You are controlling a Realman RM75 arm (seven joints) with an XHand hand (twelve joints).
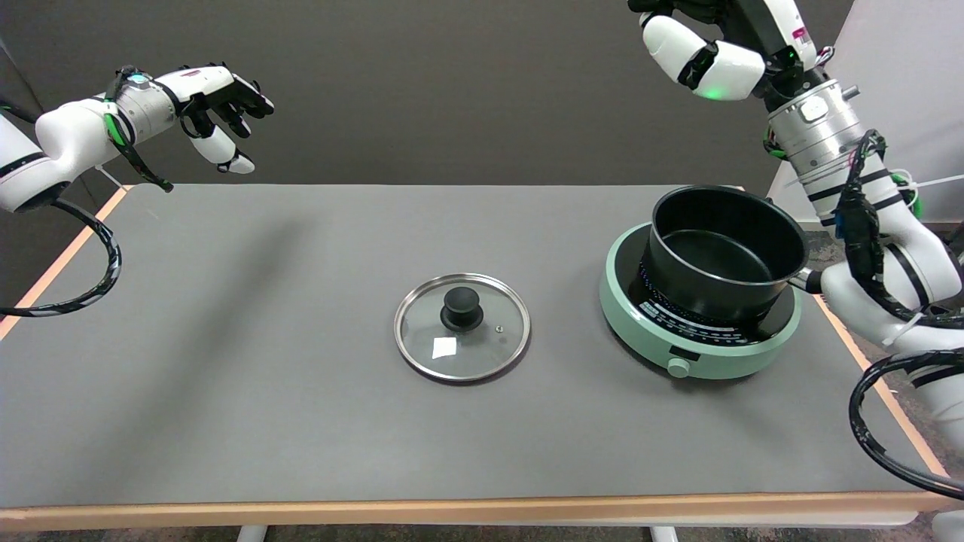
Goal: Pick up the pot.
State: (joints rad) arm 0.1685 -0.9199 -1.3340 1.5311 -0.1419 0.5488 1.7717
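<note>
Black and deep, the round metal pot (724, 252) sits on the mint-green round cooker (700, 331) at the grey table's (263, 421) right side. The right hand (877, 290) is up in the air, holding nothing.

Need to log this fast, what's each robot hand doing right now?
Right robot hand: in the air well above the pot, holding nothing.
Left robot hand: in the air, fingers apart, holding nothing.

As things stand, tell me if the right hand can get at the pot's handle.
Probably yes. The pot sits open on the green cooker, its lid lying apart on the table, and its handle stub points right, toward the right arm. The right hand itself is high above the pot, holding nothing.
</note>
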